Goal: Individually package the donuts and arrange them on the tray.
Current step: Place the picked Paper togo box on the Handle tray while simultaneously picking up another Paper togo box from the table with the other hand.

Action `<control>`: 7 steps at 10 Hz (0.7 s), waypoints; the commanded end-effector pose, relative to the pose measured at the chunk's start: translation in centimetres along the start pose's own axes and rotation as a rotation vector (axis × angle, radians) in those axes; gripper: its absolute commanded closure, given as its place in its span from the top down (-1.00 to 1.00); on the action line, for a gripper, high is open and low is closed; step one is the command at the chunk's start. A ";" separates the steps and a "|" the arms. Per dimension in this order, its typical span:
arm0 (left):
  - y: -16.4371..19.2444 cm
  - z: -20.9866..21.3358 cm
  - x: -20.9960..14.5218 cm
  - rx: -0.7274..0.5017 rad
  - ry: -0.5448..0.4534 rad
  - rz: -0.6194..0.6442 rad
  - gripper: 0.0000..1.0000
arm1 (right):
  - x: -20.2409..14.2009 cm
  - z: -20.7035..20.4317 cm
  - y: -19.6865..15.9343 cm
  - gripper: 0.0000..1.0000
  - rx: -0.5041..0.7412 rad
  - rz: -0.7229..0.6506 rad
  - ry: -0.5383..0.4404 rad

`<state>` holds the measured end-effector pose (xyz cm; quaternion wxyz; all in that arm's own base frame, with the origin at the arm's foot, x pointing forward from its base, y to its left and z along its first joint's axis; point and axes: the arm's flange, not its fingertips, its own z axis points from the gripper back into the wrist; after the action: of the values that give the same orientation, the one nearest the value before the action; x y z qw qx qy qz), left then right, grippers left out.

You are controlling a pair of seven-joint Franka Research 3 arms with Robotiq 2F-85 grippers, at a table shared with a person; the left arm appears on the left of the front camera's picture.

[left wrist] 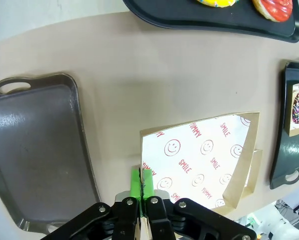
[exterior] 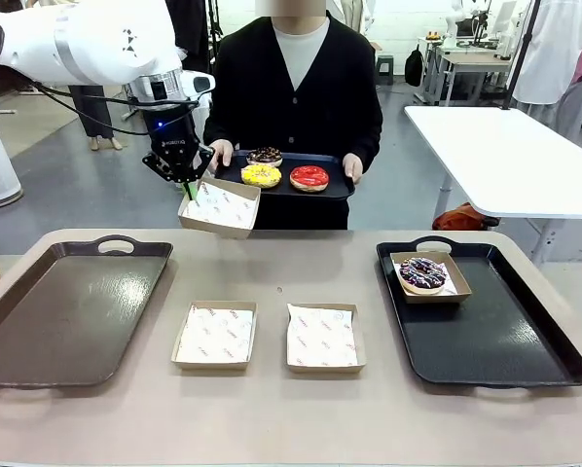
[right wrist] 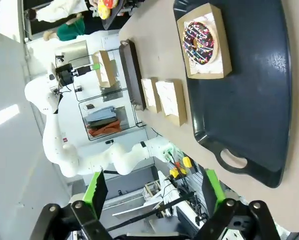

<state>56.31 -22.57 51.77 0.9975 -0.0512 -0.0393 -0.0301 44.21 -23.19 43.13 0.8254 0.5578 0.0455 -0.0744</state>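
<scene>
Up over the far side of the table (exterior: pixel 272 428), the left fingers (left wrist: pixel 136 185) pinch a box (exterior: pixel 220 207) by its edge, beside the person's tray (exterior: pixel 296 161) with three donuts (exterior: pixel 261 175) — the right fingers (right wrist: pixel 98 192) are spread wide. One sprinkled donut (exterior: pixel 422 273) sits boxed on the right tray (exterior: pixel 495 341).

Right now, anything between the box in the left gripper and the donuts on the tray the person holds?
Nothing visible. The left gripper holds the box by its edge, raised next to the person's tray; the yellow donut nearest it lies uncovered.
</scene>
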 end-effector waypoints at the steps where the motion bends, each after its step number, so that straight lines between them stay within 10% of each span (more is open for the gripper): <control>1: -0.7 0.6 1.1 0.020 0.018 0.051 -1.00 | -0.9 -0.2 -0.8 1.00 0.048 0.037 -0.011; 7: 0.0 0.0 0.0 0.000 0.000 0.000 -1.00 | -2.1 -0.3 -4.6 1.00 0.122 0.026 -0.036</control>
<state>56.53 -22.82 51.89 0.9978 -0.0505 -0.0347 -0.0256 41.69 -24.54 39.23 0.8024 0.5896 0.0342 -0.0852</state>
